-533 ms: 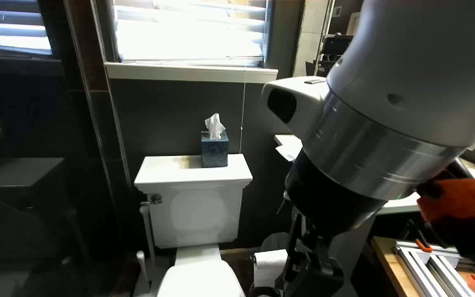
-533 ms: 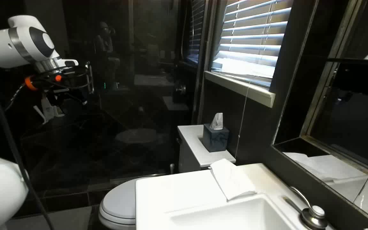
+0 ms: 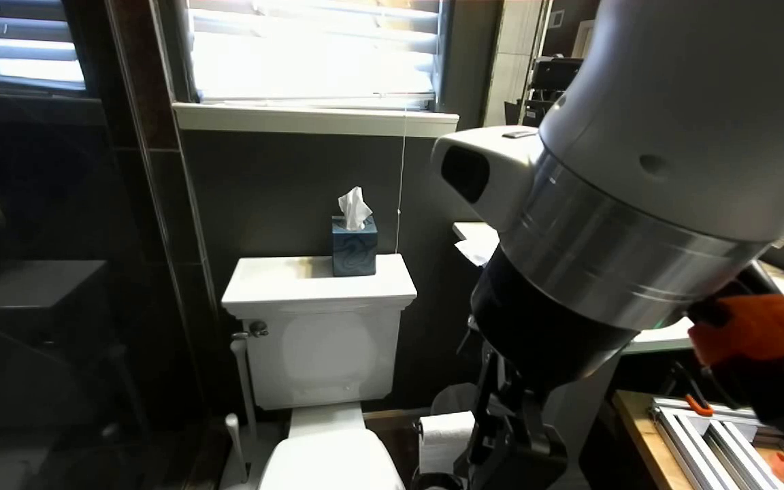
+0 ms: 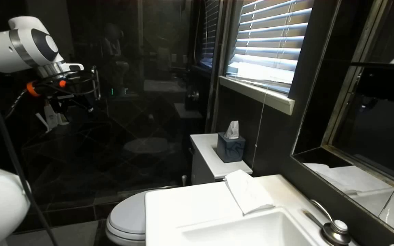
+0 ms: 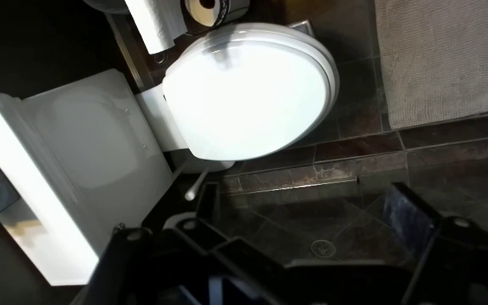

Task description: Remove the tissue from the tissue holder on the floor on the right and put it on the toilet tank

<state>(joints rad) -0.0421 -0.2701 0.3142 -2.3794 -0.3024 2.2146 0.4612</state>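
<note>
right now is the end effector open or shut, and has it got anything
End effector: open, holding nothing, as the wrist view shows.

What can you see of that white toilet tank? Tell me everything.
The toilet tank is white and boxy, with a sheen like glazed ceramic. Its flat, overhanging lid is on. A metal-looking flush lever sits high on its front. It stands upright behind the closed seat cover, in front of a dark wall; whether they touch I cannot tell. A dark blue, swirl-patterned tissue box rests on the lid, beside a brownish patch that may be a reflection or stain.
</note>
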